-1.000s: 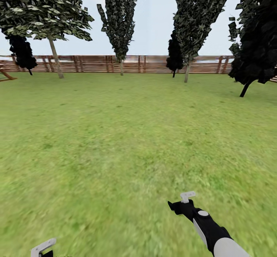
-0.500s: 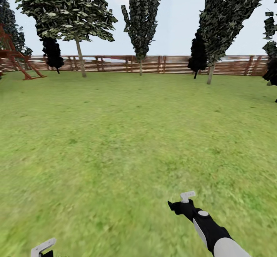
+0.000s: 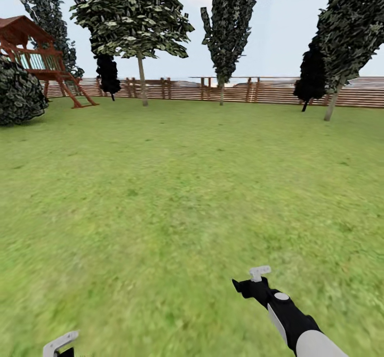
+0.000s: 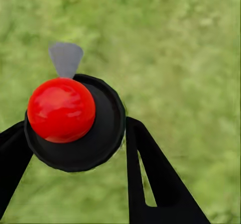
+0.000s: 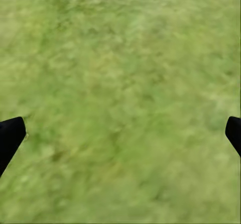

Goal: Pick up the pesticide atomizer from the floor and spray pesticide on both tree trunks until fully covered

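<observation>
At the head view's bottom edge the left end effector (image 3: 60, 343) is cut off, with just a grey tip showing. In the left wrist view a black round object (image 4: 80, 126) with a red ball (image 4: 61, 109) on it sits between the fingers (image 4: 150, 179); it is perhaps held, but contact cannot be told. The right end effector (image 5: 120, 133) shows its fingertips (image 5: 10, 136) cropped at both sides. The playhouse (image 3: 32, 53) is cut by the left edge and partly hidden behind a bush (image 3: 18, 95).

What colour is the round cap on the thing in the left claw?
Glossy red cap, clearest in the left wrist view.
</observation>
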Robot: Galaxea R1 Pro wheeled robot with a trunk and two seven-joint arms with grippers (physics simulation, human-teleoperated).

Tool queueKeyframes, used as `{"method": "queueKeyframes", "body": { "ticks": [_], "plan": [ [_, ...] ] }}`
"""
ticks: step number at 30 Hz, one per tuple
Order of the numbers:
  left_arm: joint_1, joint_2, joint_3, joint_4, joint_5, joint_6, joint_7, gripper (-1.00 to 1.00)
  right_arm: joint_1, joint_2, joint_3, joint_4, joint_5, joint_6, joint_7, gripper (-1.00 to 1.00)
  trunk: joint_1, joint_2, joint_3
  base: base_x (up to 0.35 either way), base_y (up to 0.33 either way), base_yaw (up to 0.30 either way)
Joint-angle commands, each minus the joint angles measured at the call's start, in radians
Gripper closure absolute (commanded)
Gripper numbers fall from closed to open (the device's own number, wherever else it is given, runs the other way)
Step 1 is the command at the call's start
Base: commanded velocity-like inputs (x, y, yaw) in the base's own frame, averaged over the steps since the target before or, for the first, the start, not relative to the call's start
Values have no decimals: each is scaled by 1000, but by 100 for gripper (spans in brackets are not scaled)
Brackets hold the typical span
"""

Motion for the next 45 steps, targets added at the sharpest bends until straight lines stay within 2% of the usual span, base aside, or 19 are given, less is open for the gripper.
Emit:
{"method": "queueKeyframes", "body": {
  "ticks": [1, 4, 6, 8, 13, 25, 27, 29, 32, 35, 36, 39, 45],
  "plan": [
    [-1, -1, -8, 0, 11, -4, 2, 100, 0, 1, -9, 0, 10, -4, 7, -100, 0, 0, -1, 155, 282, 281],
    [-3, -16, -19, -19, -1, -1, -4, 100, 13, 4, -8, 13, 11, -92, 7, -100, 0, 0, -1, 172, 282, 281],
    [-13, -26, -32, -21, -23, 4, -2, 100, 15, 5, -8, 33, 10, -117, 6, -100, 0, 0, -1, 185, 281, 281],
    [-19, -30, -34, -22, -35, 10, 1, 100, 17, 5, -8, 41, 9, -124, 6, -100, 0, 0, -1, 208, 266, 281],
    [-7, -29, -31, -9, -33, 6, 25, 100, 18, 6, -8, 46, 9, -126, 6, -100, 0, 0, -1, 250, 230, 281],
    [-6, -31, -35, -5, -40, -1, 27, 100, 18, 6, -8, 46, 9, -126, 6, -100, 0, 0, -1, 254, 221, 268],
    [-7, -32, -38, -13, -39, -2, 26, 100, 18, 6, -8, 64, 9, -125, 7, -100, 0, 0, -1, 231, 240, 73],
    [-7, -46, -40, -19, -40, -4, 25, 100, 18, 6, -8, 130, 7, -129, 8, -100, 0, 0, -1, 231, 240, 18],
    [-7, -54, -40, -20, -41, -4, 24, 100, 23, 12, -8, 209, 6, -215, 9, -100, 0, 0, -1, 231, 240, 3],
    [-7, -55, -40, -19, -41, -4, 24, 100, 69, 20, -9, 258, 6, -414, 8, -100, 0, 0, -1, 231, 240, 0],
    [-7, -55, -40, -18, -41, -4, 24, 100, 86, 30, -9, 264, 8, -460, 7, -100, 0, 0, -1, 231, 240, 0],
    [-7, -56, -38, -16, -40, -4, 24, 100, 117, 33, -9, 288, 12, -489, 6, -100, 0, 0, -1, 231, 240, 0],
    [-7, -57, -38, -14, -40, -4, 24, 100, 173, 32, -9, 350, 13, -491, 6, -100, 0, 0, -1, 249, 230, 0]
  ]
}}
